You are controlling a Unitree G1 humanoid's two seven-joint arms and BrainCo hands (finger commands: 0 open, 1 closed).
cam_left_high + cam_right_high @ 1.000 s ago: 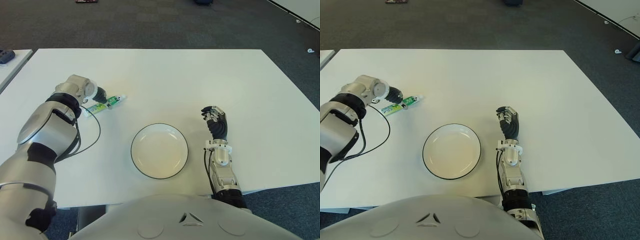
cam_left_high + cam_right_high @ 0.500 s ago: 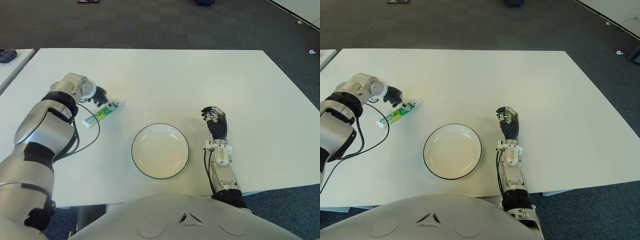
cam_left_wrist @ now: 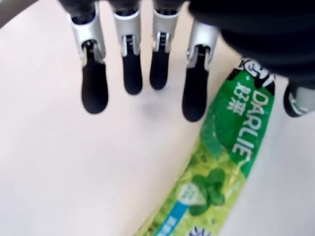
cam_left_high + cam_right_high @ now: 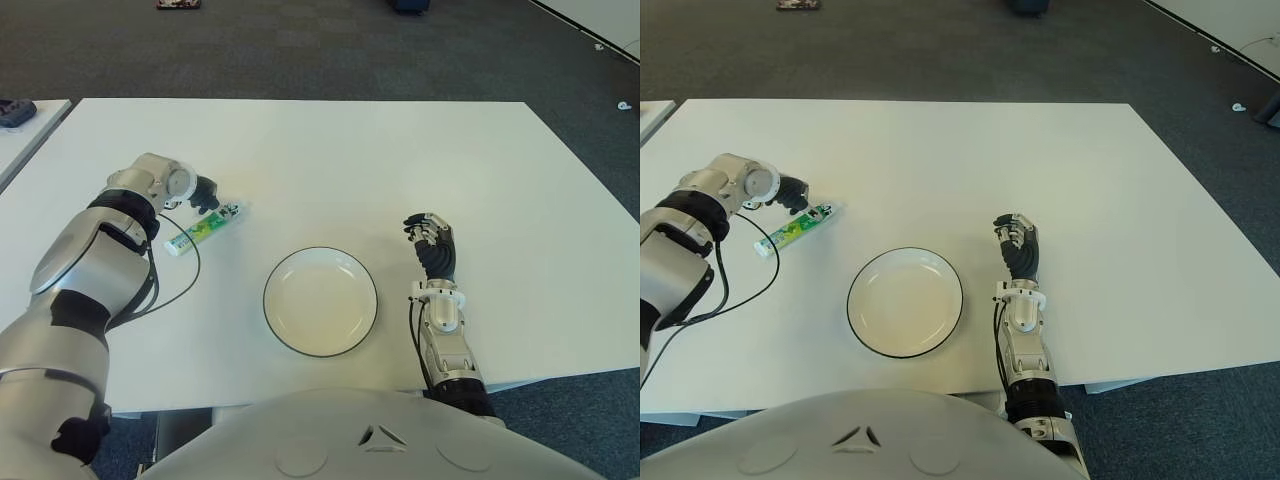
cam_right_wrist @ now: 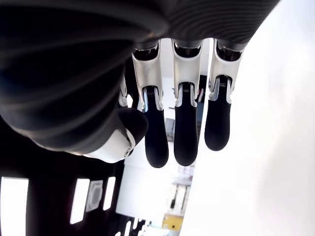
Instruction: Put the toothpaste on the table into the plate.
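A green and white toothpaste tube (image 4: 203,228) lies flat on the white table (image 4: 400,160), at an angle, left of the plate (image 4: 268,300). The plate is white with a dark rim and holds nothing. My left hand (image 4: 203,190) hovers just behind the tube's cap end. In the left wrist view its fingers (image 3: 194,101) are stretched out, open, with the tube (image 3: 221,147) lying on the table beside them, not grasped. My right hand (image 4: 431,242) shows to the right of the plate, fingers relaxed and holding nothing.
A black cable (image 4: 190,270) loops from my left wrist over the table in front of the tube. A second white table (image 4: 20,125) stands at the far left. Dark carpet surrounds the table's far and right edges.
The tube has swung and slid a little toward me and now lies free of the left hand, which earlier covered its middle. The right hand has not moved.
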